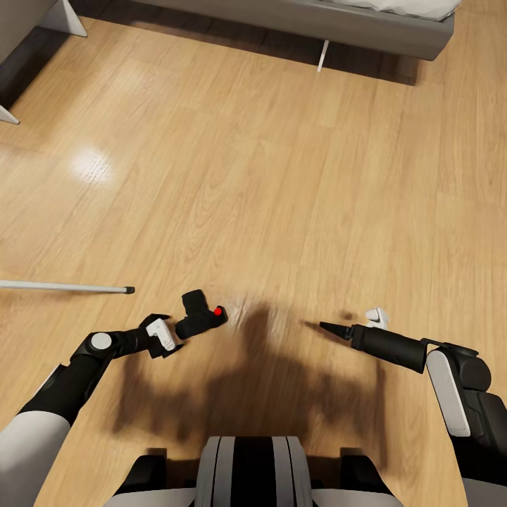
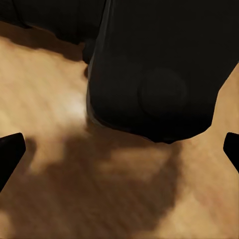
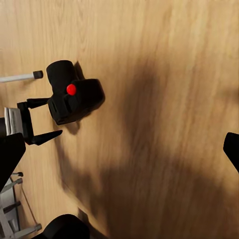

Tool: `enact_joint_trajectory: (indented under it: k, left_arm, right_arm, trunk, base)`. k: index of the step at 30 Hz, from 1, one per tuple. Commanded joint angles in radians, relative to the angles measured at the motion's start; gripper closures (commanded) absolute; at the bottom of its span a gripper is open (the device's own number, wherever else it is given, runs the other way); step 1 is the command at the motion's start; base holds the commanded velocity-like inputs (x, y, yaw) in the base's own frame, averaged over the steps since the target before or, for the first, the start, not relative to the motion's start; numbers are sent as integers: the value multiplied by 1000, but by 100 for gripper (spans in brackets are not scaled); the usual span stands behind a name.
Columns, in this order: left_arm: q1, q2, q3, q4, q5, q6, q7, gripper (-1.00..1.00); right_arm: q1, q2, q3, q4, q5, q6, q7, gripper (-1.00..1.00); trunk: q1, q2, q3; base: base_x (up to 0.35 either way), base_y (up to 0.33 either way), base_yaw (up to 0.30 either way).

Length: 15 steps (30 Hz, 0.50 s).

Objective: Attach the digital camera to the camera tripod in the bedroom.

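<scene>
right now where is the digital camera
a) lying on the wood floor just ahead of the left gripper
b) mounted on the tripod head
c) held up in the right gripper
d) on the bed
a: the digital camera lies on the wood floor, and the open fingers of the left gripper sit just short of it, not closed on it; the right gripper is off to the side, holding nothing.

No readable text, label or number anywhere — nothing carries legible markings.
</scene>
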Motion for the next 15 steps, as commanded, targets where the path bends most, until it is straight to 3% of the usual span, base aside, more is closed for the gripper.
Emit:
enact_joint_trajectory:
  k: [1, 15]
  left_arm:
    - [0, 0, -1, -1, -5, 1, -2, -100]
    - [0, -2, -1, 0, -5, 1, 3, -100]
  right_arm:
    - [-1, 0, -1, 0, 4, 4, 7, -100]
    - [-1, 0, -1, 0, 4, 4, 7, -100]
  trunk:
    - [0, 0, 0]
    - [0, 0, 0]
  base:
    - [0, 0, 0]
    - [0, 0, 0]
